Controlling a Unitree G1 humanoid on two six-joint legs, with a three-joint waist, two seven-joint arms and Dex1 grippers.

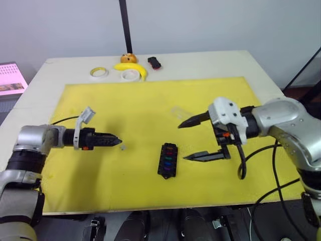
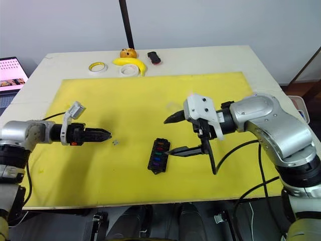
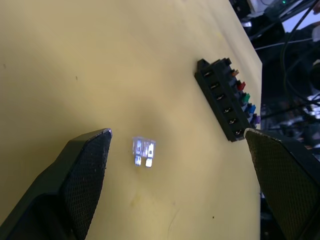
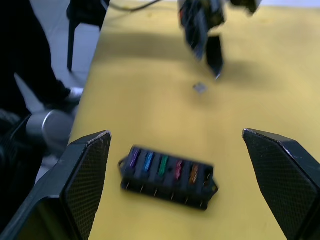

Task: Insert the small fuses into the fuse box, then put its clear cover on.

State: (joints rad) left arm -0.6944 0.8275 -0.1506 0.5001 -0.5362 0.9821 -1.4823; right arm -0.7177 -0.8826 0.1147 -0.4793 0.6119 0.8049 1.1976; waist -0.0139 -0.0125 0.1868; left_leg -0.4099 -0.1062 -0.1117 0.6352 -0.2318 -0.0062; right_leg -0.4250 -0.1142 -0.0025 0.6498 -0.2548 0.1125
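Note:
The black fuse box (image 1: 167, 160) lies near the front middle of the yellow mat (image 1: 125, 105). One row holds amber, red, teal, blue and purple fuses (image 4: 162, 167). A single grey small fuse (image 3: 143, 152) lies flat on the mat left of the box. My left gripper (image 1: 116, 140) hovers just left of it, open, with nothing between its fingers. Just right of the box, my right gripper (image 1: 183, 142) stands open and empty, one finger above the box's right edge. A faint clear cover (image 1: 177, 111) lies on the mat behind the right gripper.
At the table's back edge are two tape rolls (image 1: 99, 73) (image 1: 130, 75), a banana (image 1: 134, 68), an orange object (image 1: 129, 58) and a black-and-red object (image 1: 154, 63). A laptop (image 2: 12, 73) sits off the left edge. Cables (image 1: 273, 165) hang from the right arm.

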